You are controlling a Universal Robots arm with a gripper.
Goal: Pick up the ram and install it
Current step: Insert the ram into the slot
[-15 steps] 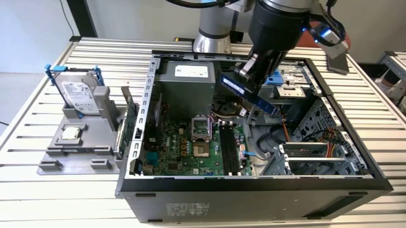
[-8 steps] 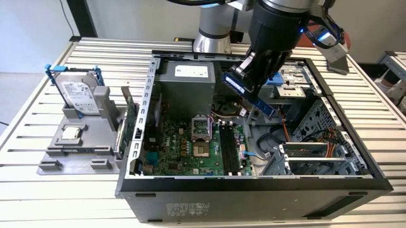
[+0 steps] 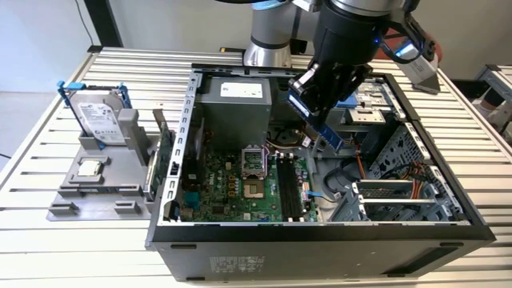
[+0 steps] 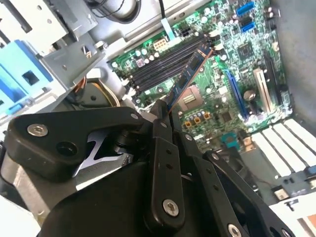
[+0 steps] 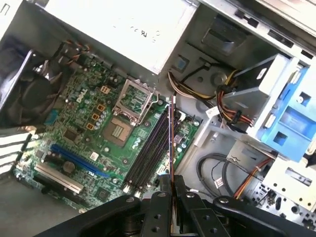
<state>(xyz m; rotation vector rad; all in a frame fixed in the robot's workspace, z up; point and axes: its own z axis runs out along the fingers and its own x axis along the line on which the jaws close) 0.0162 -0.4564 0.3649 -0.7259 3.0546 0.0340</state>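
Motherboard (image 3: pixel 232 192) in case (image 3: pixel 320 231), ram (image 5: pixel 171 133) above its slots (image 5: pixel 148 153) (in the jaws), hard drive (image 3: pixel 100 120) at the exterior view's left.

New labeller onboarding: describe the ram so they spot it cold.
Start at the open computer case; the arm's tool hangs over its motherboard. The ram is the thin dark stick clamped in that tool, angled down toward the black memory slots. Unlike the green expansion card and blue-framed hard drive outside the case, it is narrow and held in the air.

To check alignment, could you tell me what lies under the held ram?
Black memory slots on the motherboard lie below the ram, which the gripper holds; the gripper's body hides part of the board.
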